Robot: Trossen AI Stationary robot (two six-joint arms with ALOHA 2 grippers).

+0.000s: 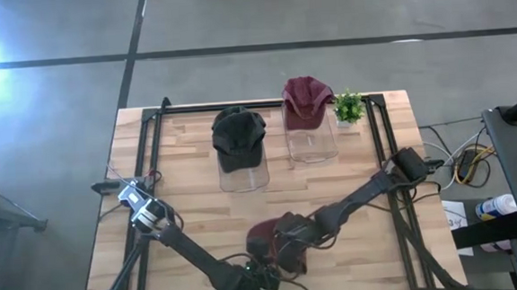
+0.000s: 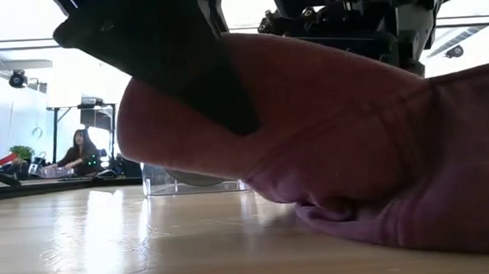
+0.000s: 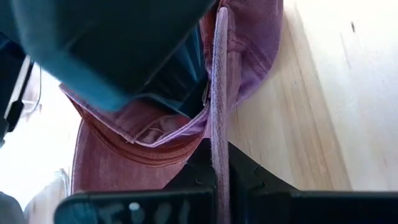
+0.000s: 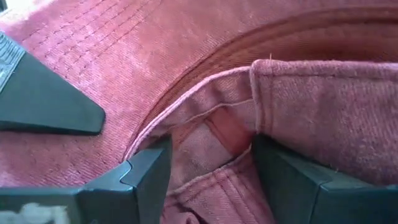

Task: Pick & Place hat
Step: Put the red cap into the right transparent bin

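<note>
Left to right on the worktop [image 1: 191, 217]: the left arm runs from the near-left corner toward the front edge, and its left claw [image 1: 264, 272] is pinched together on the rim of the maroon hat [image 1: 278, 238], as the left wrist view shows, with the fabric edge pressed between its fingers. The hat lies near the front middle of the worktop, still touching the wood in the low view. The right claw [image 1: 293, 240] comes in from the right side; its fingers stand apart, straddling a fold of the hat's inner band, not yet clamped.

Behind, a black hat [image 1: 238, 135] sits on a clear stand [image 1: 244, 175] and a second maroon hat [image 1: 306, 102] on another clear stand [image 1: 312, 145]; both look already placed. I judge the front hat to be in the pick stage, with lift and placement left.

For room: the front edge is close to both claws, so little margin lies there. The middle of the worktop between hat and stands is open. A small green plant [image 1: 348, 107] stands just beside the right stand.
</note>
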